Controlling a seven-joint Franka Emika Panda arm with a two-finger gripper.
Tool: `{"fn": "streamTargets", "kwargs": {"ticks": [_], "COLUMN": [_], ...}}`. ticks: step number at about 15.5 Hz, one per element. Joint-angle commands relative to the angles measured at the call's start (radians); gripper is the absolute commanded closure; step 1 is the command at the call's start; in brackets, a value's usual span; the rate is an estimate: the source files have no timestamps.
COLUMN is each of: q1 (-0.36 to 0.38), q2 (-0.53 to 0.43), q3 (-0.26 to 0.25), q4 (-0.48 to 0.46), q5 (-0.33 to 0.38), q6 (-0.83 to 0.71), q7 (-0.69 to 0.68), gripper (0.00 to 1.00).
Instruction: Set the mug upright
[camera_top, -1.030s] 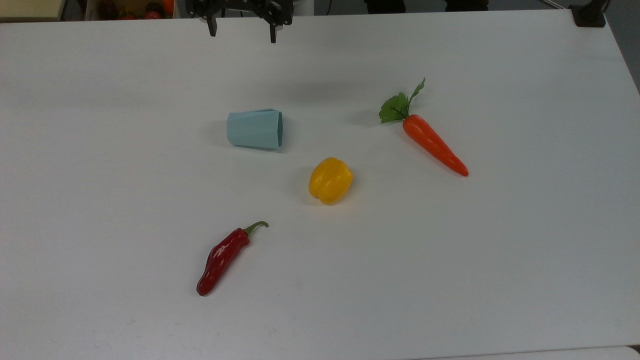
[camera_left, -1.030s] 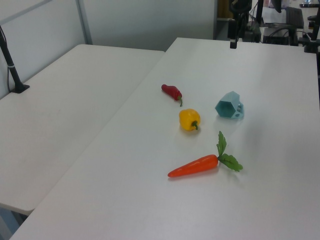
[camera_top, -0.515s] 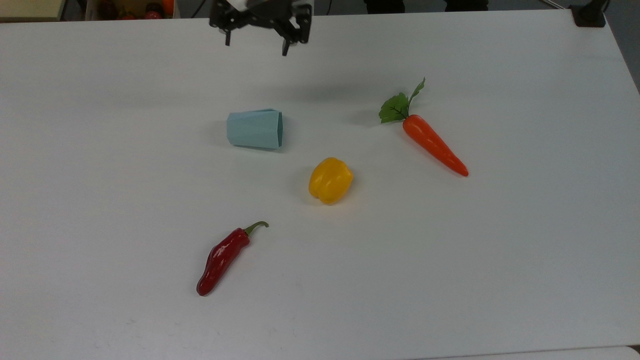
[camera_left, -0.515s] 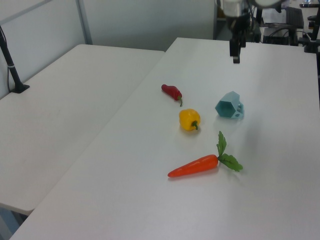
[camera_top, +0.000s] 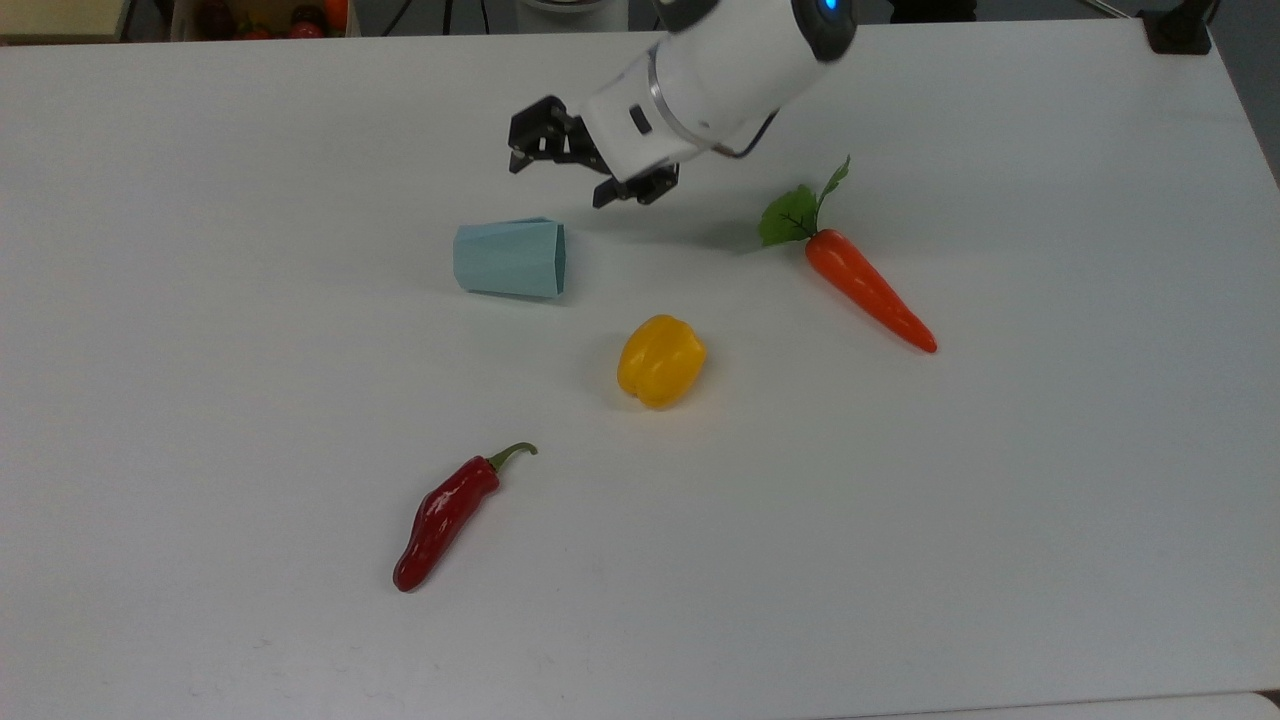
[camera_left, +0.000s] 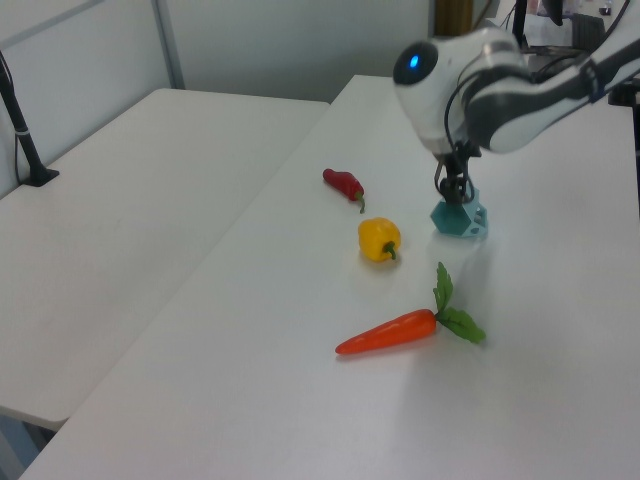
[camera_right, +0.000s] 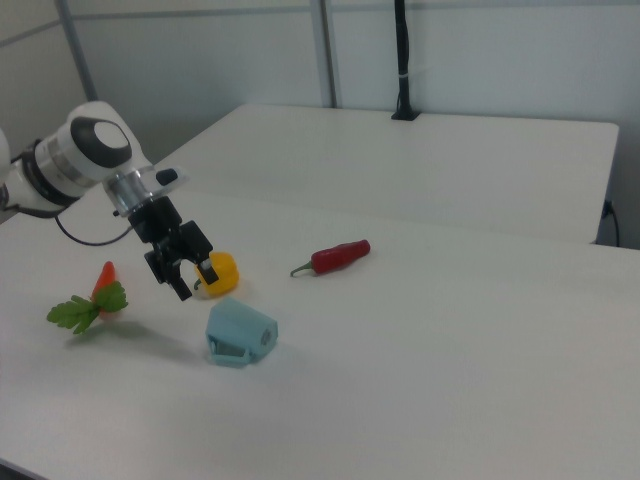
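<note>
Since the earlier frames we note that the arm has swung in from the far table edge and now hangs over the middle of the table (camera_top: 200, 400), while the mug and the three vegetables lie where they were. We find the gripper (camera_top: 560, 175) tilted, its black fingers spread apart with nothing between them, poised above the surface just beyond the mug (camera_top: 510, 258) on the top view's upper right. In the right view the gripper (camera_right: 178, 268) sits above and to the right view's left of the mug (camera_right: 240, 333), clear of it. In the left view the gripper (camera_left: 455, 188) stands directly over the mug (camera_left: 458, 215); we cannot tell from the left view whether they touch.

We record the mug lying on its side on the table, mouth toward the top view's right, base toward the top view's left (a handle shows against the table in the right view).

Other items noted: a yellow pepper (camera_top: 660, 360) near the mug, toward the top view's lower right; a carrot (camera_top: 865, 285) with green leaves, well apart at the top view's right; a red chili (camera_top: 440, 520) well apart toward the top view's bottom. None touches another.
</note>
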Motion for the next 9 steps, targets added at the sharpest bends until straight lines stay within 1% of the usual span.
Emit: {"fn": "streamTargets", "kwargs": {"ticks": [1, 3, 5, 6, 8, 9], "q1": [0.033, 0.048, 0.05, 0.049, 0.044, 0.041], "q2": [0.076, 0.145, 0.198, 0.205, 0.204, 0.204], "q3": [-0.007, -0.007, -0.007, -0.007, -0.008, -0.008], "q4": [0.004, 0.004, 0.003, 0.003, 0.003, 0.001], "q5": [-0.085, -0.179, -0.294, -0.316, -0.321, -0.321], "q6": [0.001, -0.002, -0.015, -0.031, -0.058, -0.077], "q7": [0.095, 0.197, 0.305, 0.316, 0.313, 0.311], "gripper": [0.0, 0.0, 0.0, 0.01, 0.07, 0.12]}}
